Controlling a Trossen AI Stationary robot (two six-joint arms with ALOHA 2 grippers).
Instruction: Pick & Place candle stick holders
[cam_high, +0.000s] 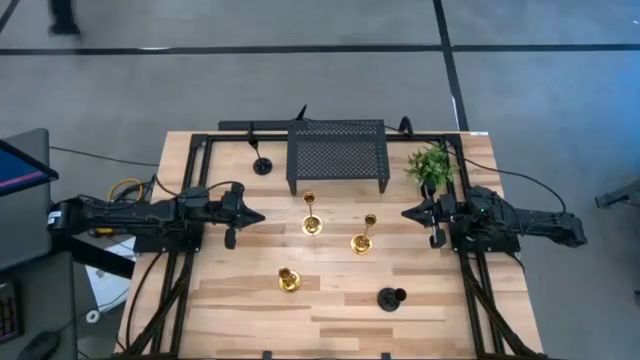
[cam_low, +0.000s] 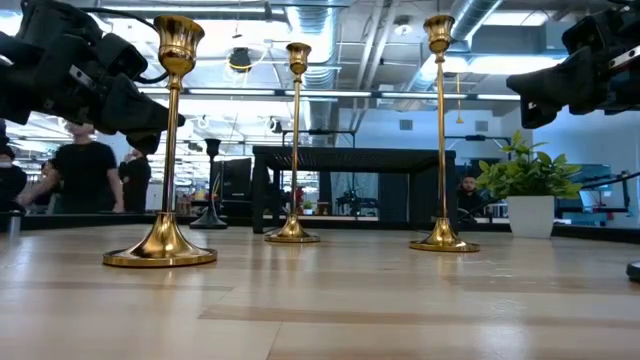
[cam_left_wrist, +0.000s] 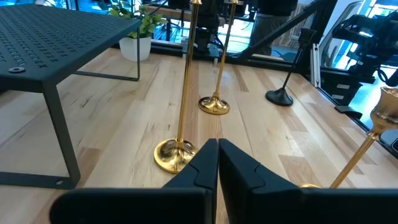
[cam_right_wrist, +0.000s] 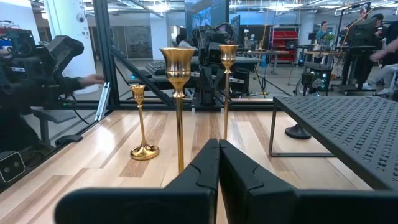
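Three gold candlestick holders stand upright on their round bases mid-table: one (cam_high: 311, 225) in front of the rack, one (cam_high: 362, 240) to its right, one (cam_high: 289, 280) nearer the front. One black holder (cam_high: 262, 165) stands far left beside the rack, another (cam_high: 390, 298) near the front. My left gripper (cam_high: 260, 215) is shut and empty, left of the gold holders; in its wrist view (cam_left_wrist: 217, 162) the nearest gold base (cam_left_wrist: 176, 154) is just ahead. My right gripper (cam_high: 406, 213) is shut and empty, right of them (cam_right_wrist: 219, 155).
A black mesh rack (cam_high: 337, 155) stands at the table's far middle, with a small green plant (cam_high: 430, 165) in a white pot to its right. Bare wood lies along the front edge. People show in the room behind the table (cam_low: 85, 170).
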